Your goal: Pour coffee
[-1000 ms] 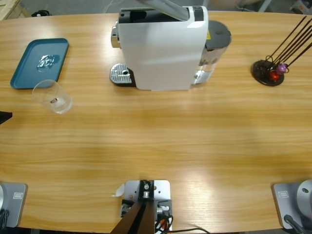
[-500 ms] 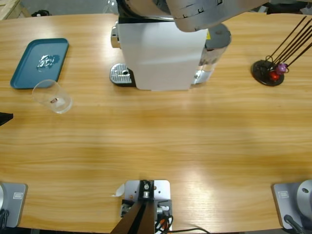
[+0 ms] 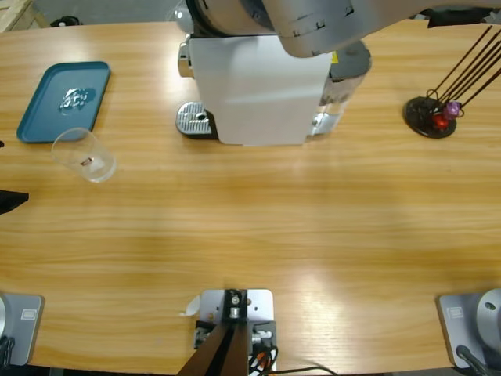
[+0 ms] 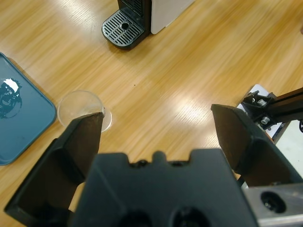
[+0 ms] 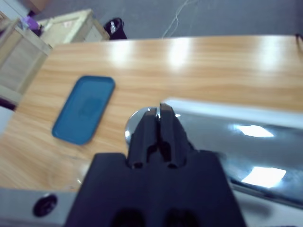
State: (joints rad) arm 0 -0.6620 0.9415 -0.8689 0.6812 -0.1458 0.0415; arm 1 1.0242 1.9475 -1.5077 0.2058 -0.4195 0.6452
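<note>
Presently, the white coffee machine [image 3: 258,86] is seen at the far middle of the wooden table [image 3: 258,227], its drip grate [image 3: 194,119] on its left side. An empty clear glass [image 3: 84,156] is set just beside the blue tray [image 3: 61,100], well apart from the machine. The left gripper [image 4: 161,127] is held above the table with jaws spread wide, nothing between them. The right gripper [image 5: 155,124] is poised over the machine's top, its jaws pressed together.
</note>
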